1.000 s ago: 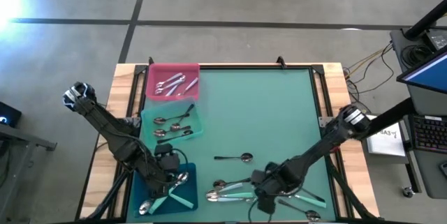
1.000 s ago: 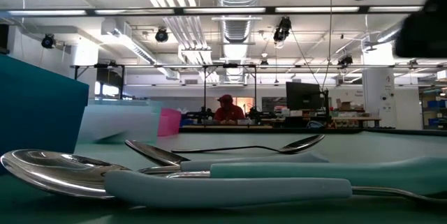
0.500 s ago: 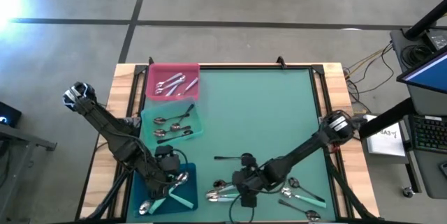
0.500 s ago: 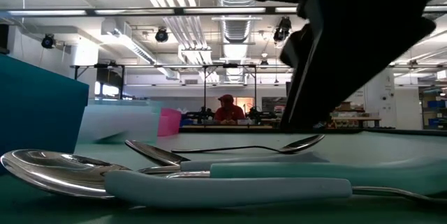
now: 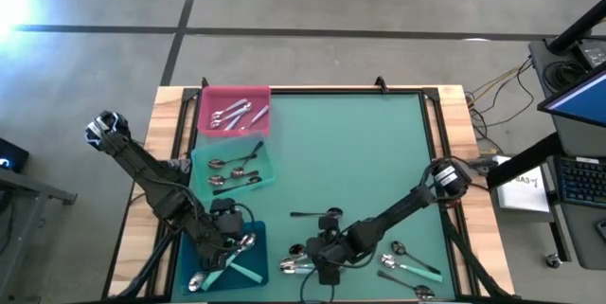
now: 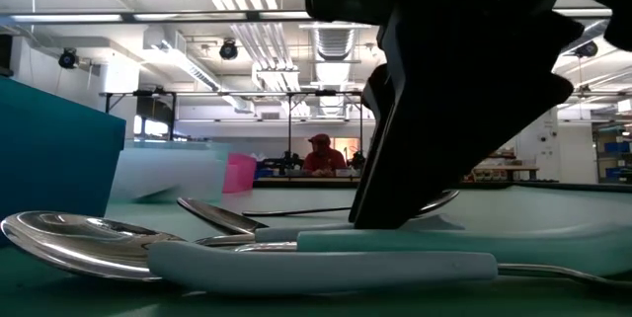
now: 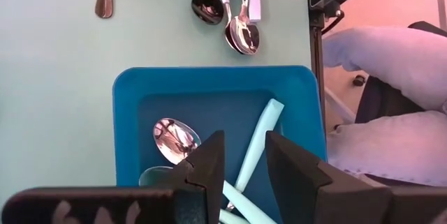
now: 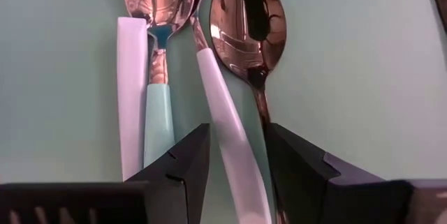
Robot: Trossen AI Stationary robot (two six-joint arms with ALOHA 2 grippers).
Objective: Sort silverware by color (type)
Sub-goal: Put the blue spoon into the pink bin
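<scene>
A cluster of mint-handled spoons [image 5: 295, 264] lies flat on the green mat near the table's near edge. My right gripper [image 5: 327, 259] is down over their handles, open. In the right wrist view [image 8: 237, 132], one pale mint handle [image 8: 222, 102] runs between its fingers and a dark-stemmed spoon [image 8: 248, 21] lies beside it. My left gripper [image 5: 230, 231] is open and hovers above the blue tray [image 7: 129, 112]. That tray holds a silver spoon head [image 7: 174, 139] and mint handles [image 7: 260, 137]. My right gripper comes from above, pointing down, its open fingers [image 8: 188, 161] lying either side of the pale mint handle [image 8: 222, 102] and across it. The spoon lies flat on the mat. I cannot tell whether a finger touches it.
A pink tray [image 5: 234, 94] and a teal tray [image 5: 201, 164], each with spoons, stand along the table's left side. One dark-handled spoon [image 5: 317, 214] lies alone on the mat. More spoons [image 5: 407, 266] lie near the right near corner. The mat's far half is bare to the right of the pink and teal trays.
My right gripper has moved toward the table's left along the near edge, from beside the spoon cluster to over its handles, and has come down. In the low view it enters from above and drops to the spoons. The spoons have stayed put.
</scene>
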